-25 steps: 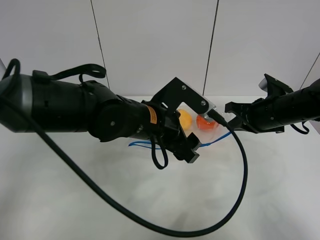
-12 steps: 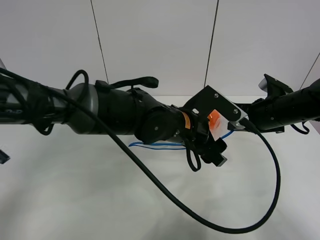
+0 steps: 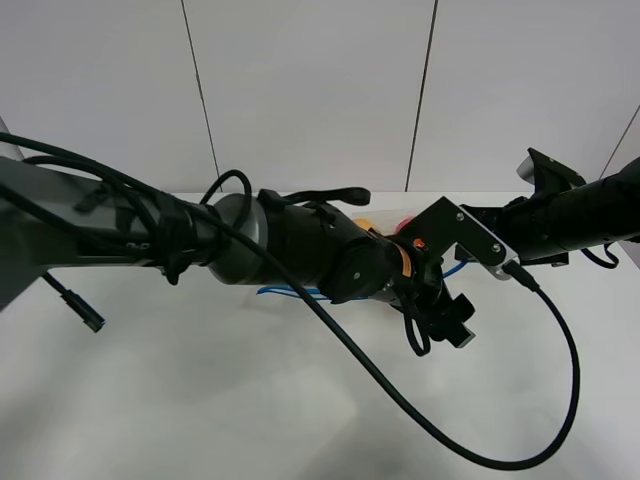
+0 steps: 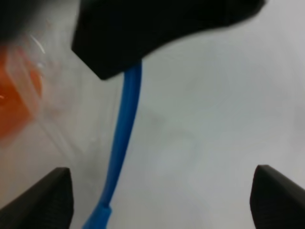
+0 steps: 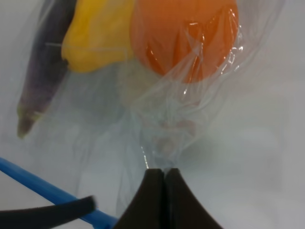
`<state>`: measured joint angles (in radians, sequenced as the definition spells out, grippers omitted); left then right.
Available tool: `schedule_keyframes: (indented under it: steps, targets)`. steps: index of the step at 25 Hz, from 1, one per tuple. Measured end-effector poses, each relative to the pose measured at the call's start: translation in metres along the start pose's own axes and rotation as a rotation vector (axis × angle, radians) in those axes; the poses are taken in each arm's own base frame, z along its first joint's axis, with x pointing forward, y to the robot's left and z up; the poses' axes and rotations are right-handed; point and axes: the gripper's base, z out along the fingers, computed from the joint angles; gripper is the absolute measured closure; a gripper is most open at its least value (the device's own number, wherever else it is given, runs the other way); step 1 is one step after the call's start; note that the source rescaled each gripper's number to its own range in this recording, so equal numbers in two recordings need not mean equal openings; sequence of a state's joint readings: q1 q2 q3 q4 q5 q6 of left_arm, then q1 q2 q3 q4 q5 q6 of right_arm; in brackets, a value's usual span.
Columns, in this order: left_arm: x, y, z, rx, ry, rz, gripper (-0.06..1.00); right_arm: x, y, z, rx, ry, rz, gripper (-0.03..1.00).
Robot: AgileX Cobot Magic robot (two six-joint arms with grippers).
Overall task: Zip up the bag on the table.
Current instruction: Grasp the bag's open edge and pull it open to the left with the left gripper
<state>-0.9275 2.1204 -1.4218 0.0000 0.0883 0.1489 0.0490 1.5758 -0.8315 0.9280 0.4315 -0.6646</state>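
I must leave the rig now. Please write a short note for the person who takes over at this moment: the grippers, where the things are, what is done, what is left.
Left gripper: open, straddling the blue zipper strip without gripping it.
Right gripper: shut on the clear plastic zip bag, pinching gathered film.
The bag lies on the white table, with a purple eggplant, yellow pear and orange inside.
Done: cannot confirm, as the arms hide most of the strip.
Left: check the seal along the whole strip, rerun if needed, then release the right gripper.
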Motion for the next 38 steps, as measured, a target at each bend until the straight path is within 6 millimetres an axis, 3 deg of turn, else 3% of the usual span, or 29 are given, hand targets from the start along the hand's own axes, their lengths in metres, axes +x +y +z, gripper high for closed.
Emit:
schedule_keyframes:
  steps: [7,14,28,38]
  targets:
    - [0.014,0.007,0.017,-0.005,0.055,0.021,-0.02,0.0,0.0,0.0,0.0,0.0,0.0,0.97]
    - [0.019,0.02,0.018,-0.024,0.074,0.015,0.0,0.0,0.0,0.0,-0.001,0.001,0.0,0.97]
    - [0.018,0.021,0.018,-0.027,0.065,0.008,0.07,0.0,0.0,0.0,0.0,0.001,-0.004,0.97]
    - [0.018,0.021,0.019,-0.029,0.057,0.008,0.45,0.0,0.0,0.0,0.0,0.0,-0.004,0.97]
